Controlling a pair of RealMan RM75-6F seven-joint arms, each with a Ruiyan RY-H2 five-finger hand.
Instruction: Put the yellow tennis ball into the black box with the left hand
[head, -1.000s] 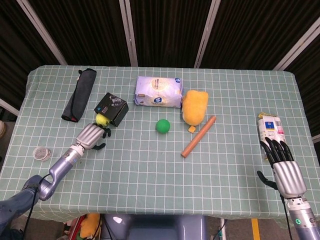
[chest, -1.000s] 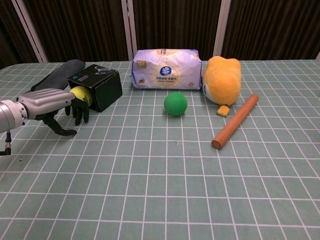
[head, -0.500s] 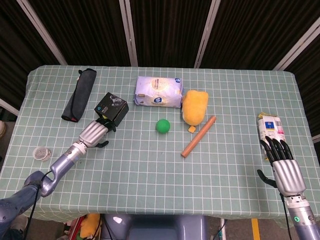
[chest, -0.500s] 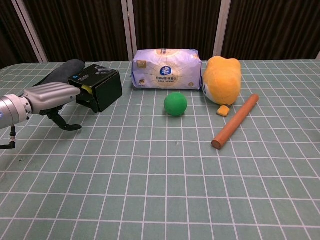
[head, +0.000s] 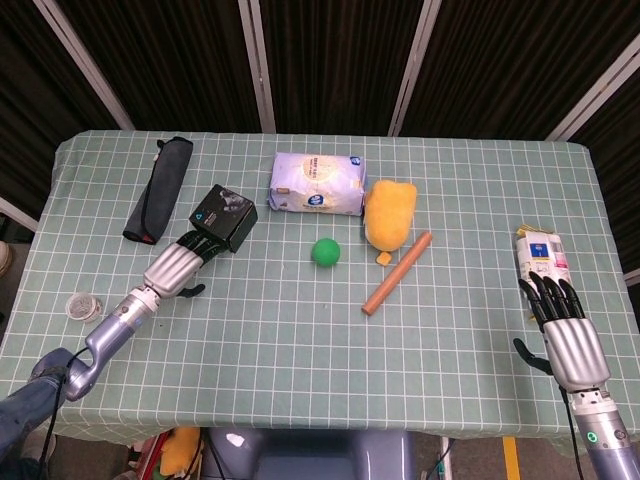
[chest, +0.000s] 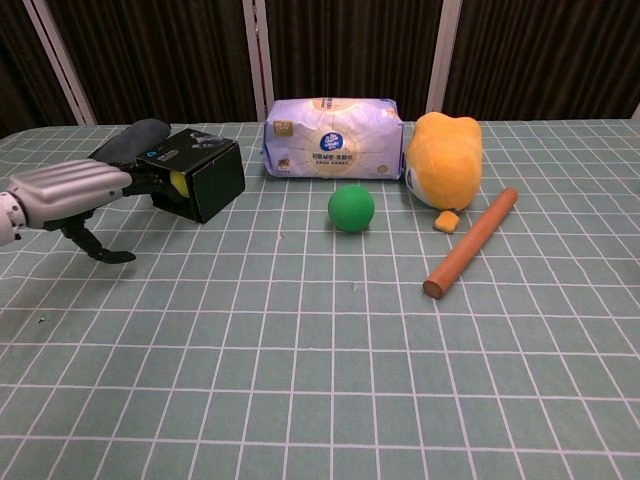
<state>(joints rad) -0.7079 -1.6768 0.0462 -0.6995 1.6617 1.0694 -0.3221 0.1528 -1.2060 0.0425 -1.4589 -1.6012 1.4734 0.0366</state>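
The yellow tennis ball (chest: 178, 184) lies inside the open mouth of the black box (chest: 207, 176), only a sliver of it showing. The head view shows the black box (head: 225, 216) but not the ball. My left hand (chest: 68, 195) lies flat just left of the box, holding nothing, its fingertips (chest: 152, 181) stretched out at the opening. In the head view the left hand (head: 178, 265) points up-right at the box. My right hand (head: 568, 335) rests open at the table's right front, far from the box.
A green ball (chest: 351, 208), a tissue pack (chest: 333, 137), a yellow plush toy (chest: 445, 160) and a wooden rod (chest: 470, 243) lie right of the box. A dark pouch (head: 158, 190) lies behind-left, a small round lid (head: 82, 306) at the left edge, a carton (head: 541, 257) by the right hand.
The left hand carried the yellow ball into the box's mouth, let it go, straightened its fingers and drew back slightly to the left. The right hand stayed put.
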